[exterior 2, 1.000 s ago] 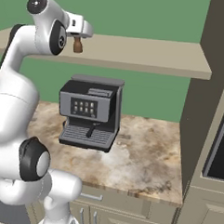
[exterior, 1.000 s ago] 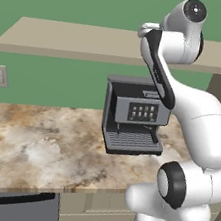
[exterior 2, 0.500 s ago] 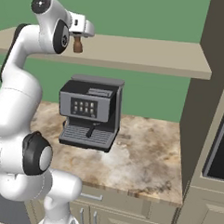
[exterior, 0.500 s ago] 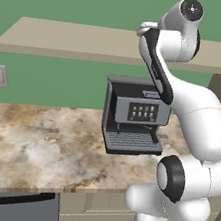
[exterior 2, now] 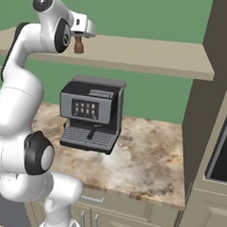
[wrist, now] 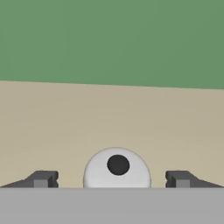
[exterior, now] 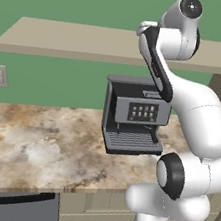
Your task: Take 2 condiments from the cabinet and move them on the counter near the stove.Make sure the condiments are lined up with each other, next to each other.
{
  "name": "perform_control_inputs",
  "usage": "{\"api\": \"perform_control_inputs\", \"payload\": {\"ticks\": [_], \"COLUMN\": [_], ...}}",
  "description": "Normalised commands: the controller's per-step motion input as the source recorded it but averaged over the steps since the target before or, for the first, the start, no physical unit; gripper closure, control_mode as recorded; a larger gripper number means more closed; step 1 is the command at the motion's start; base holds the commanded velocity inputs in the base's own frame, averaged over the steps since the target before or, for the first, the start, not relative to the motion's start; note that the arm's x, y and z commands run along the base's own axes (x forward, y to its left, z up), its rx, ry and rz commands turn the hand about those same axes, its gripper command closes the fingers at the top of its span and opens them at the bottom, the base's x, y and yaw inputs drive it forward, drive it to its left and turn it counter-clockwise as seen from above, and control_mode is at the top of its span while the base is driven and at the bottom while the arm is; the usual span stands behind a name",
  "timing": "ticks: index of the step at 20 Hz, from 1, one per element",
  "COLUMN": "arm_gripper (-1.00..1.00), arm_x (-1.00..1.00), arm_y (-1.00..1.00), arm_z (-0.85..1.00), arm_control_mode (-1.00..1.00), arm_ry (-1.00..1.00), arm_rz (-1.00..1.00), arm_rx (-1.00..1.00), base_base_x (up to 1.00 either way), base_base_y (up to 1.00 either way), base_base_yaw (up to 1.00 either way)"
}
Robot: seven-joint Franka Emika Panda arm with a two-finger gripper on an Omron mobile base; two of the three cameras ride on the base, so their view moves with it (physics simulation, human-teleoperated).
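I read no writing on the brown shaker (exterior 2: 79, 46). My raised arm sets the gripper (wrist: 111, 179) over it on the shelf (exterior 2: 151, 56), fingers (wrist: 43, 178) spread wide either side.

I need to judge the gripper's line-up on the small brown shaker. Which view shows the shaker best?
The hand view: the shaker shows its pale top, centred between the open gripper fingertips. The right base view shows its brown side on the shelf under the hand.

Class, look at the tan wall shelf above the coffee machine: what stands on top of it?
On the shelf stands a small brown shaker with a pale top, between the open jaws of the gripper. The arm covers the shelf behind it.
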Motion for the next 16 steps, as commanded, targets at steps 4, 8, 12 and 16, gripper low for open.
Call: {"api": "perform_control_inputs", "payload": {"ticks": [4, 8, 12, 16], "arm_gripper": [1.0, 1.0, 1.0, 1.0], "arm_x": [0.0, 0.0, 0.0, -0.03], "arm_y": [0.0, 0.0, 0.0, 0.0], "arm_z": [0.0, 0.0, 0.0, 0.0], "arm_control_mode": [-1.0, -1.0, -1.0, -1.0], "arm_ry": [0.0, 0.0, 0.0, 0.0], "arm_rz": [0.0, 0.0, 0.0, 0.0], "arm_rx": [0.0, 0.0, 0.0, 0.0], "base_base_x": [0.0, 0.0, 0.0, 0.0], "base_base_y": [0.0, 0.0, 0.0, 0.0], "base_base_yaw": [0.0, 0.0, 0.0, 0.0]}}
